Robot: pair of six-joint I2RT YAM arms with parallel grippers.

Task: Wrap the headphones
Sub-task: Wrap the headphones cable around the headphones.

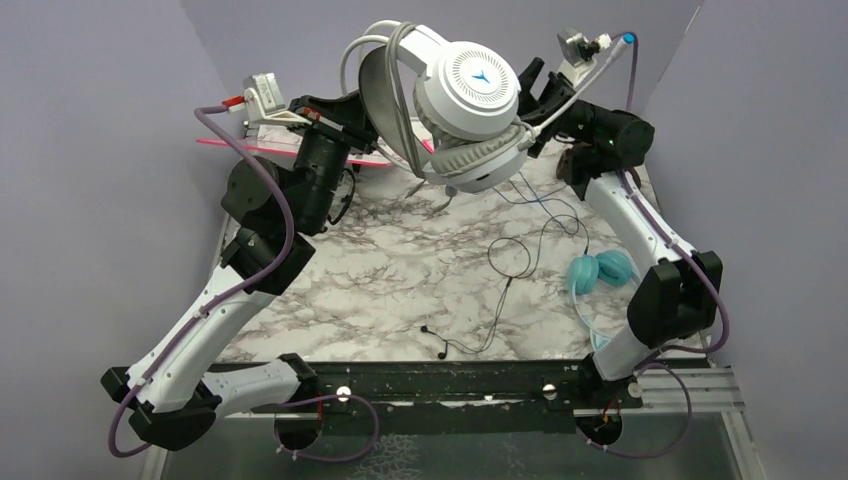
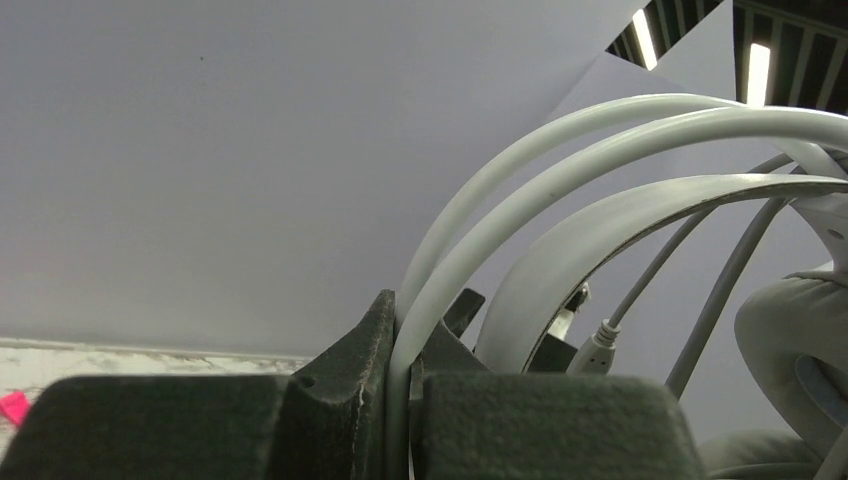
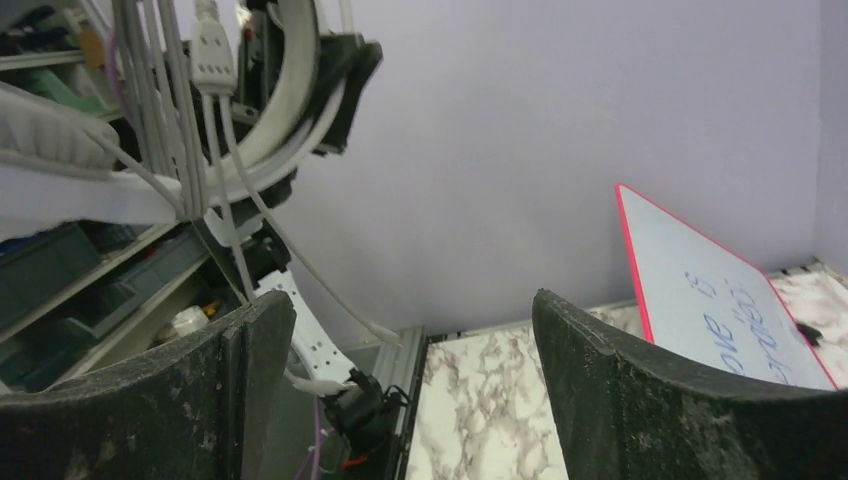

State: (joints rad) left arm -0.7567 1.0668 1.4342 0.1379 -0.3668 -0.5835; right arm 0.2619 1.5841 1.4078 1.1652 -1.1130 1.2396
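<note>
The white-grey headphones [image 1: 470, 100] with the blue logo are held high above the back of the marble table [image 1: 400, 290]. My left gripper [image 1: 352, 108] is shut on one thin white headband tube [image 2: 402, 390], with the broad grey band [image 2: 600, 230] beside it. Their grey cord [image 3: 215, 60] hangs in loops around the band. My right gripper [image 1: 532, 88] is open and empty just right of the cups, jaws wide apart [image 3: 410, 330]. The teal headphones [image 1: 600, 270] lie on the table by the right arm. The brown set is partly hidden behind the right arm.
A thin black cord [image 1: 500, 285] trails across the table's middle and right. A small red-framed whiteboard [image 3: 720, 290] leans at the back left, also showing in the top view [image 1: 270, 140]. Purple walls close in on three sides.
</note>
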